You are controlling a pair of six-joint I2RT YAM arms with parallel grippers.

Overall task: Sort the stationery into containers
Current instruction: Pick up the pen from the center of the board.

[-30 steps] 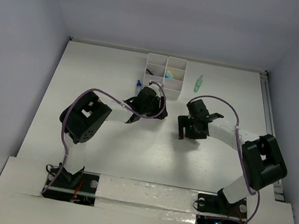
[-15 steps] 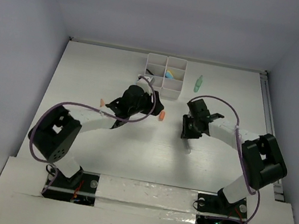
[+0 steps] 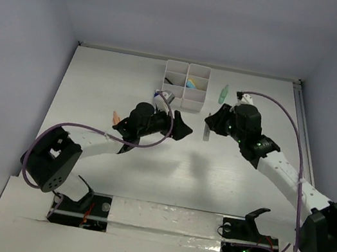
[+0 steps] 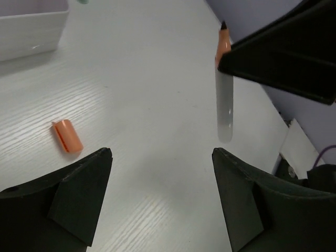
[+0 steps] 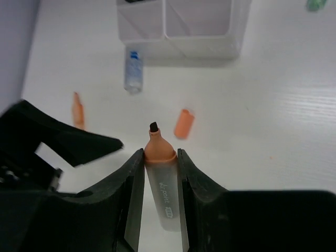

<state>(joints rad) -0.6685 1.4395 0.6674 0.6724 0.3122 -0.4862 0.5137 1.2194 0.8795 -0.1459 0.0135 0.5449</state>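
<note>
Right gripper (image 5: 160,153) clamped on an uncapped marker (image 5: 164,197): pale barrel pinched between both fingers, orange collar and dark tip sticking out past the fingertips. Marker is in the air, off the table (image 3: 97,87). In the top view it hangs at the near-left edge of the right gripper, in the gap between the two grippers

Left gripper (image 4: 161,153) spread wide, nothing between its fingers. It sits just left of the marker, apart from it, no contact

Orange cap (image 4: 67,136) lies flat on the table, below the left gripper and off to one side of its gap, outside the fingers. In the right wrist view it's beyond the marker tip, apart from it. The top view doesn't show it

Further out:
- white six-cell organizer (image 3: 182,101) far of both grippers, mid-table; yellow and blue bits in a right-hand cell, something dark in a left one
- blue-labelled tube (image 5: 133,70) on the table just near the organizer's left corner
- orange stick (image 3: 116,117) on the table left of the left gripper
- green item (image 3: 224,94) on the table just right of the organizer, too small to identify
</note>
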